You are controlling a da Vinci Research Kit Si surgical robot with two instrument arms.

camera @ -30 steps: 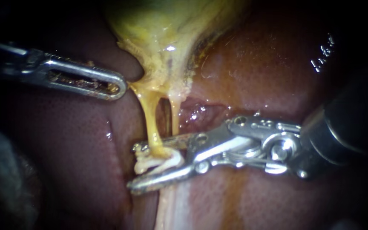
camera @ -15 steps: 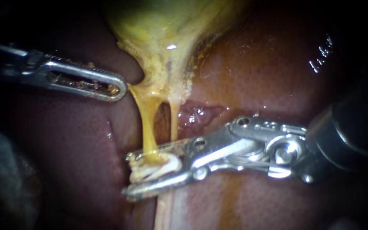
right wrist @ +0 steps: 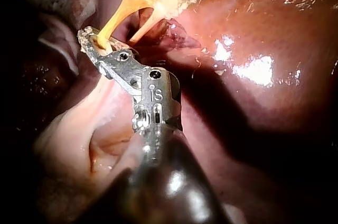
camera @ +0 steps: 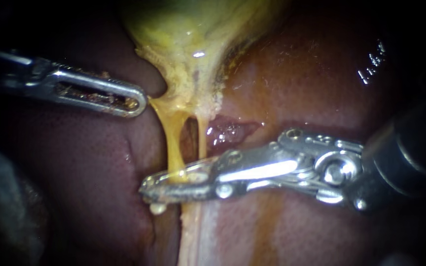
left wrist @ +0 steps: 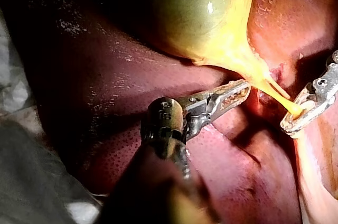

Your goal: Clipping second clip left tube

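Two thin yellow tubes hang from the gallbladder [camera: 193, 39]: the left tube [camera: 172, 143] and the paler right tube [camera: 202, 138]. My right instrument [camera: 146, 189] comes in from the right, its jaws shut across the left tube's lower end. A white bit of clip [camera: 158, 208] shows under the jaws. In the right wrist view the same jaws [right wrist: 87, 36] hold the tube's end. My left instrument [camera: 141, 103] lies at the upper left, jaws together on a yellow fold at the gallbladder's neck. The left wrist view also shows it [left wrist: 244, 87].
Dark red liver [camera: 321, 74] lies behind the tubes and to both sides. A pale band of tissue [camera: 195, 236] runs down below the right instrument's jaws. A raw red patch [camera: 228, 130] lies just right of the tubes. Grey cloth [left wrist: 31, 182] lies beside the liver.
The right instrument's jaws have closed, from wide open around the white clip and left tube to shut on the tube. The left instrument has stayed put.
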